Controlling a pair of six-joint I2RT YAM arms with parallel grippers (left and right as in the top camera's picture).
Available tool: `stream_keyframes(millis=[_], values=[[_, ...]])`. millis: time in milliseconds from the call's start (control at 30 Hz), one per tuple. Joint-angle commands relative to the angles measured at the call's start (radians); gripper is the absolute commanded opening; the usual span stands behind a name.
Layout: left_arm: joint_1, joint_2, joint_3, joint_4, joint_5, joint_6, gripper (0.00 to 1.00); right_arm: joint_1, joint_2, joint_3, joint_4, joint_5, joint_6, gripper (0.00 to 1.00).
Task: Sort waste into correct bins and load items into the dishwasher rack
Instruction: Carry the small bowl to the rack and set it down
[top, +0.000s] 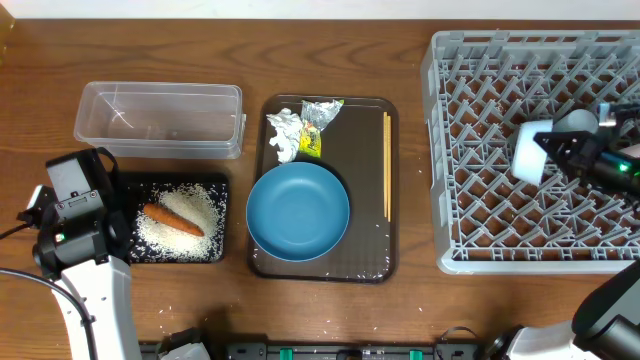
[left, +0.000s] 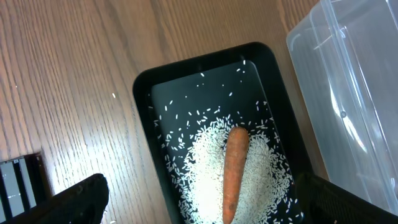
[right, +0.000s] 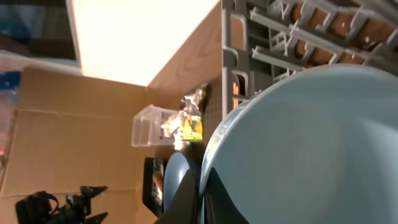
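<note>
Overhead: small light-blue bowl (top: 528, 152) hanging above the dishwasher rack (top: 480, 210), over its right half, apparently tipped on edge, gripped by the right gripper (top: 552, 146). Right wrist view: jaws clamped on the bowl's rim, one dark finger (right: 183, 193) against it, pale bowl wall filling most of the frame.

Probably hard and smooth, so slippery and liable to pivot in a rim pinch. Light enough for one arm, yet likely to chip or clatter if dropped on the pegs. Best to hold at the rim and lower on edge between peg rows before letting go.

Well left of the rack: left gripper (left: 214, 202) over the black tray (left: 144, 87), jaws wide apart, holding nothing. Rice (left: 205, 155) and carrot (left: 235, 168) inside that tray.

Just left of the rack, on the brown serving tray (top: 365, 130): large blue bowl (top: 298, 212), chopsticks (top: 387, 165), crumpled paper (top: 283, 135), foil wrapper (top: 318, 118). Further left of the rack: clear tub (top: 160, 118), nothing obvious inside.
</note>
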Motion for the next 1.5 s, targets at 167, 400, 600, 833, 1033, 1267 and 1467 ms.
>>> stream_keyframes(millis=[167, 400, 600, 833, 1033, 1267, 1467], values=[[0.005, -0.006, 0.012, -0.006, -0.008, -0.013, 0.98, -0.098, -0.006, -0.003, -0.057, 0.010, 0.000, 0.01], [0.005, -0.006, 0.012, -0.006, -0.009, -0.013, 0.98, -0.116, -0.006, -0.003, -0.124, 0.051, -0.051, 0.01], [0.005, -0.006, 0.012, -0.006, -0.008, -0.013, 0.98, -0.116, -0.006, -0.003, -0.097, -0.083, -0.099, 0.01], [0.005, -0.006, 0.012, -0.006, -0.009, -0.013, 0.98, -0.115, -0.006, -0.004, -0.064, -0.121, -0.101, 0.01], [0.005, -0.006, 0.012, -0.006, -0.009, -0.013, 0.98, -0.114, -0.006, -0.013, -0.043, -0.058, -0.101, 0.01], [0.005, -0.006, 0.012, -0.006, -0.008, -0.013, 0.98, -0.104, -0.003, -0.049, -0.011, -0.056, -0.101, 0.01], [0.005, -0.006, 0.012, -0.006, -0.009, -0.013, 0.98, -0.101, -0.003, -0.071, 0.008, -0.056, -0.101, 0.01]])
